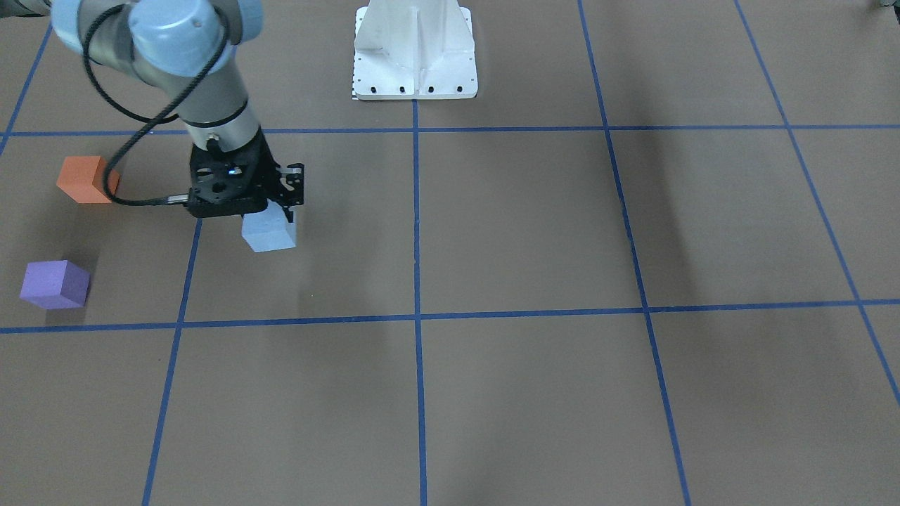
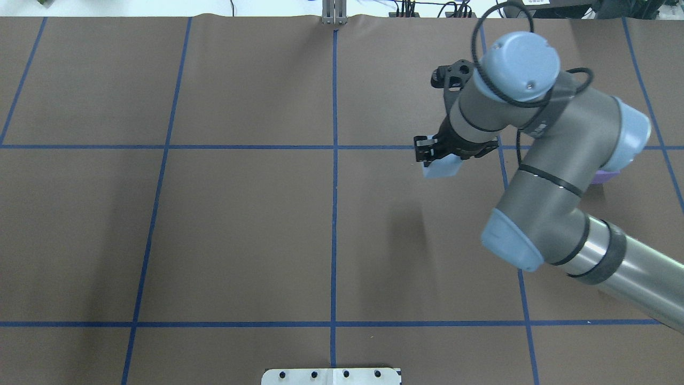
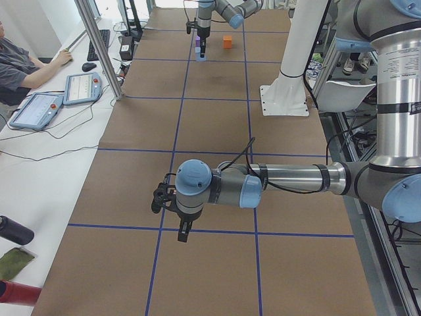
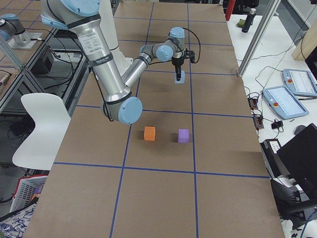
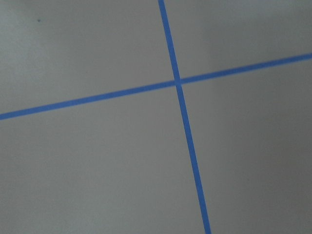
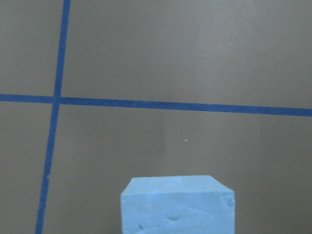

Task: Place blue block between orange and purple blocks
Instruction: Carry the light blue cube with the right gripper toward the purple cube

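My right gripper [image 1: 271, 214] is shut on the light blue block [image 1: 268, 233] and holds it above the table; its shadow falls apart from it. The block fills the bottom of the right wrist view [image 6: 178, 204] and shows under the gripper [image 2: 435, 158] in the overhead view [image 2: 442, 167]. The orange block [image 1: 86, 179] and the purple block [image 1: 55, 284] sit on the table, beyond the gripper toward the table's right end, with a gap between them [image 4: 149, 133] [image 4: 184, 136]. My left gripper [image 3: 183, 230] shows only in the left side view; I cannot tell its state.
The white robot base plate [image 1: 415, 49] stands at the table's middle on the robot's side. Blue tape lines [image 1: 416, 211] divide the brown table. In the overhead view my right arm hides the orange block and most of the purple block [image 2: 606, 177]. An operator [image 3: 20, 62] sits beside tablets.
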Motion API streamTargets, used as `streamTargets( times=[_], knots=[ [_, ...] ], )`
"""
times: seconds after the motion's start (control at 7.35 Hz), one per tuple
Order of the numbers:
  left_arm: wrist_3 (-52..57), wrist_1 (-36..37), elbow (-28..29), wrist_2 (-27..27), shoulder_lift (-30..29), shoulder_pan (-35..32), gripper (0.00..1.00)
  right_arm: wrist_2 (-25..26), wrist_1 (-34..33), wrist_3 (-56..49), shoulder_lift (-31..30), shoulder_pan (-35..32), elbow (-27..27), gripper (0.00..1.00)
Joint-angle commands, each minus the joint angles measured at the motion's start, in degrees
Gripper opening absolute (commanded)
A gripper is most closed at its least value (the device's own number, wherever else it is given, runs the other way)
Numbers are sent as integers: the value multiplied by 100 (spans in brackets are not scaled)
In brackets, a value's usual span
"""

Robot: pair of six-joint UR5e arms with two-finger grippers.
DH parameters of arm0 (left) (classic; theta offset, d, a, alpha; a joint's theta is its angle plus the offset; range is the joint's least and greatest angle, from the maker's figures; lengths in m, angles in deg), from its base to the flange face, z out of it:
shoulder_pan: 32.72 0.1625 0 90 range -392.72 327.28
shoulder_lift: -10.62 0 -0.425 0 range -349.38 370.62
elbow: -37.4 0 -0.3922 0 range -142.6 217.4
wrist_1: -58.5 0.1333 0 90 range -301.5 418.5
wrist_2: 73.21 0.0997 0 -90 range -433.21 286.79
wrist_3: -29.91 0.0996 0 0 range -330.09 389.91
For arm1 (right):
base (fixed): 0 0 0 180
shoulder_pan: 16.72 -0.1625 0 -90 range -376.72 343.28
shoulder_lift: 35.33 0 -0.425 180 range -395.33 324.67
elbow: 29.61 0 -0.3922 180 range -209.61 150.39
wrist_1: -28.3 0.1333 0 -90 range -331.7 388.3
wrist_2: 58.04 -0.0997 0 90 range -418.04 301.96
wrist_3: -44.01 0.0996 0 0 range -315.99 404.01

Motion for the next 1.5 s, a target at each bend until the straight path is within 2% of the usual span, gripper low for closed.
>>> streamTargets(
  times=[0.0, 0.14, 0.27, 0.68, 1.09, 1.22, 1.36],
  knots=[
    [-103, -96, 1, -1, 14, 1, 100, -511, 1049, -286, -1459, -758, -162, 0],
    [-103, -96, 1, -1, 14, 9, 100, -635, 1666, -259, -2031, -961, -144, 0],
    [-103, -96, 1, -10, 14, 10, 100, -671, 1898, -277, -2464, -1050, -92, 0],
    [-103, -105, -17, -10, 14, 18, 100, -759, 3591, -180, -3274, -1148, 539, 0],
    [-103, -105, -17, -10, 23, 18, 100, -759, 5454, 748, -3426, -1121, 1611, 0],
    [-103, -105, -17, -10, 23, 18, 100, -724, 5504, 769, -3417, -1069, 1657, 0],
    [-95, -105, -17, -10, 23, 18, 100, -681, 5513, 760, -3382, -973, 1649, 6]
  ],
)
